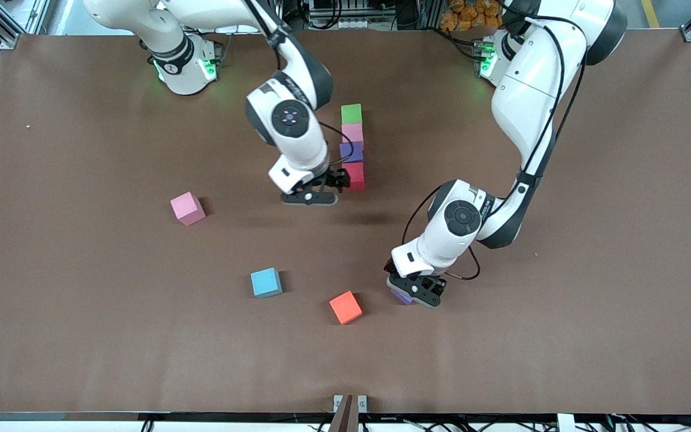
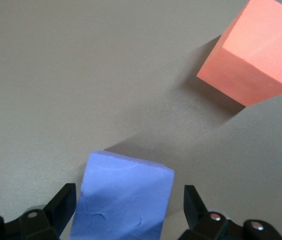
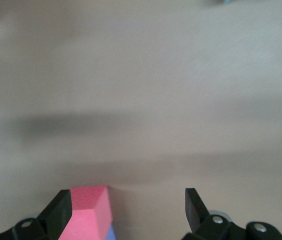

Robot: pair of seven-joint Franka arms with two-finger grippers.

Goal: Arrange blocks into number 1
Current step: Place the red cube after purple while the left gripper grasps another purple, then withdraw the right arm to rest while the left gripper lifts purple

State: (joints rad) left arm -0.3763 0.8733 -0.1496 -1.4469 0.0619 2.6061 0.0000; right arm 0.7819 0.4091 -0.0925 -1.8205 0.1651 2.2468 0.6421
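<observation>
From the front camera you had a column of four touching blocks on the brown table (image 1: 81, 336): green block (image 1: 351, 113) nearest the arms' bases, then a pink block (image 1: 352, 132), a purple block (image 1: 352, 152) and a red block (image 1: 355, 176) at the end nearest that camera. Your right gripper (image 1: 311, 197) sat just beside the red block, toward the right arm's end of the table. That view did not settle its fingers; the right wrist view did, with the two black fingers (image 3: 60, 210) standing apart, the red block against one of them and the other finger clear of it, so nothing was clamped. Your left gripper (image 1: 415, 291) was down at the table near the front camera, where only a sliver of a second purple block (image 1: 402, 297) peeked out beneath it. The left wrist view showed that block (image 2: 123, 200) plainly, sitting between the spread fingers (image 2: 63, 205) with a visible gap on each side, not gripped. The same view caught the orange block (image 2: 253, 55) nearby; from the front it lay just beside the left gripper (image 1: 345, 307), toward the right arm's end. The front camera showed the light blue block (image 1: 266, 282) past the orange one and the loose pink block (image 1: 187, 208) farther from the camera, both well apart from the column.
</observation>
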